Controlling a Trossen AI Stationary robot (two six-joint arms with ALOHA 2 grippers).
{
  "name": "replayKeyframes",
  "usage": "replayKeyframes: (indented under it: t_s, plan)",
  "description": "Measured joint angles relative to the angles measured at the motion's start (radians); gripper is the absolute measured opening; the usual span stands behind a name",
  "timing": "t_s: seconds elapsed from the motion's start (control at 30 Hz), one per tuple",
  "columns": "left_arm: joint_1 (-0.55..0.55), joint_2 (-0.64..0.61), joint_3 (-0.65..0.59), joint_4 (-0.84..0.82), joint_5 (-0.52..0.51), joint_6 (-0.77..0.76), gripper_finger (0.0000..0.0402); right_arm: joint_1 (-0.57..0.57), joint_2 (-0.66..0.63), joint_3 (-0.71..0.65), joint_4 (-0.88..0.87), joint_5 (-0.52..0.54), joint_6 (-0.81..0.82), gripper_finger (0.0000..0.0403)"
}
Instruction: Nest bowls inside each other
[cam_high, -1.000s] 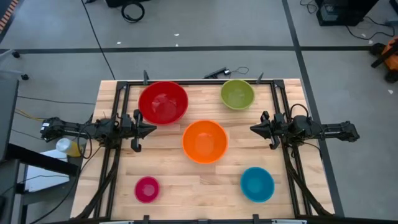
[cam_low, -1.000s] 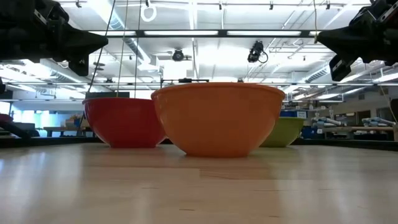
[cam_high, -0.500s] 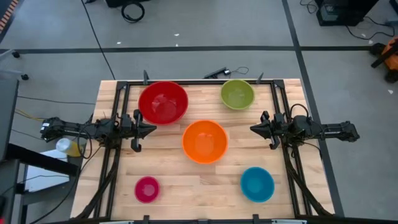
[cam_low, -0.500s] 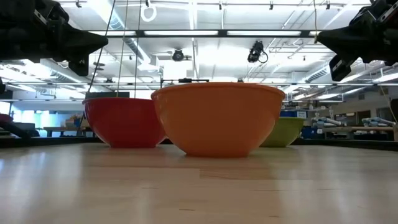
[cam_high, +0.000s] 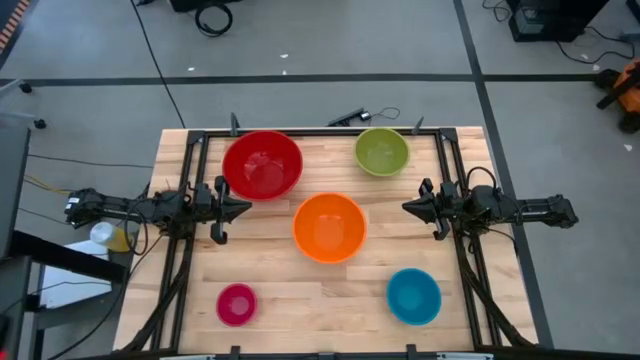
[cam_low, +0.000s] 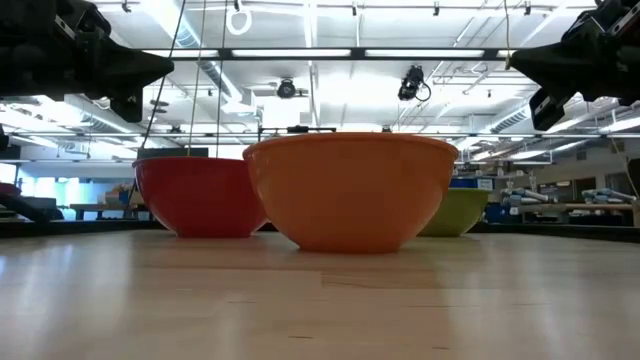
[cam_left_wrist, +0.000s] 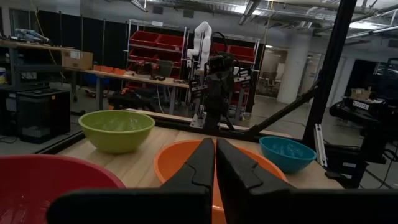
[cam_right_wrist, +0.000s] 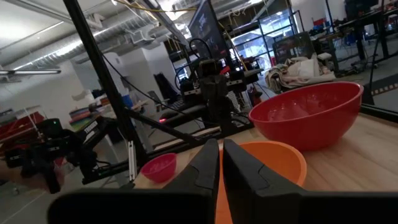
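Five bowls stand apart, each on its base on the wooden table (cam_high: 270, 290): the red bowl (cam_high: 262, 164) at the far left, the green bowl (cam_high: 381, 151) at the far right, the orange bowl (cam_high: 329, 227) in the middle, the pink bowl (cam_high: 236, 304) near left, the blue bowl (cam_high: 413, 296) near right. My left gripper (cam_high: 248, 208) hangs shut above the table's left side, pointing at the orange bowl. My right gripper (cam_high: 405, 207) hangs shut above the right side, facing it. Neither touches a bowl.
A black metal frame (cam_high: 320, 133) runs along the table's far edge and down both sides under the arms. Bare wood lies between the bowls. A black cable and small device (cam_high: 350, 117) sit just beyond the far edge.
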Motion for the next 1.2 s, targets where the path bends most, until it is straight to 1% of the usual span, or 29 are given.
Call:
replayKeyframes:
  t_s: [0.13, 0.23, 0.3, 0.37, 0.47, 0.5, 0.57, 0.6, 0.73, 0.83, 0.9, 0.97, 1.03, 1.1, 1.17, 1.2]
  plan:
    - [0.000, 0.000, 0.000, 0.000, 0.000, 0.001, 0.0020, 0.000, 0.000, 0.000, 0.009, 0.001, 0.000, 0.0029]
    - [0.000, 0.000, 0.000, 0.002, 0.000, 0.045, 0.0020, 0.000, 0.000, 0.000, 0.057, 0.049, 0.003, 0.0029]
    - [0.000, 0.000, 0.000, 0.012, 0.000, 0.055, 0.0020, 0.000, 0.000, 0.000, 0.075, 0.140, 0.032, 0.0029]
    - [0.000, 0.000, 0.000, 0.017, 0.000, 0.021, 0.0020, 0.000, 0.000, 0.000, 0.074, 0.275, 0.090, 0.0029]
    - [0.000, 0.000, 0.000, 0.014, 0.000, -0.109, 0.0020, 0.000, 0.000, 0.000, 0.040, 0.469, 0.261, 0.0027]
    - [0.000, 0.000, 0.000, 0.014, 0.000, -0.155, 0.0020, 0.000, 0.000, 0.000, 0.028, 0.518, 0.328, 0.0026]
    - [0.000, 0.000, 0.000, 0.015, 0.000, -0.240, 0.0020, 0.000, 0.000, 0.000, 0.003, 0.574, 0.425, 0.0023]
    - [0.000, 0.000, 0.000, 0.016, 0.000, -0.264, 0.0020, 0.000, 0.000, 0.000, -0.013, 0.583, 0.450, 0.0022]
    - [0.001, 0.000, 0.000, 0.044, -0.029, -0.267, 0.0020, 0.000, 0.002, 0.000, -0.084, 0.580, 0.498, 0.0017]
    - [0.001, 0.000, 0.000, 0.129, -0.052, -0.267, 0.0020, -0.001, 0.030, 0.000, -0.076, 0.582, 0.576, 0.0014]
    - [0.002, -0.001, 0.000, 0.171, -0.057, -0.258, 0.0020, -0.001, 0.048, 0.000, -0.078, 0.564, 0.618, 0.0014]
    - [0.005, 0.002, 0.000, 0.192, -0.113, -0.259, 0.0020, -0.001, 0.070, 0.000, -0.079, 0.531, 0.661, 0.0016]
    - [0.016, 0.014, 0.000, 0.183, -0.204, -0.290, 0.0020, -0.001, 0.100, 0.000, -0.079, 0.525, 0.685, 0.0018]
    - [0.032, 0.040, 0.000, 0.171, -0.260, -0.332, 0.0020, -0.004, 0.137, 0.000, -0.078, 0.524, 0.705, 0.0020]
    - [0.055, 0.083, 0.004, 0.154, -0.262, -0.388, 0.0020, -0.015, 0.176, 0.000, -0.065, 0.518, 0.734, 0.0022]
    - [0.066, 0.108, 0.016, 0.117, -0.253, -0.419, 0.0021, -0.022, 0.197, 0.000, -0.044, 0.509, 0.741, 0.0024]
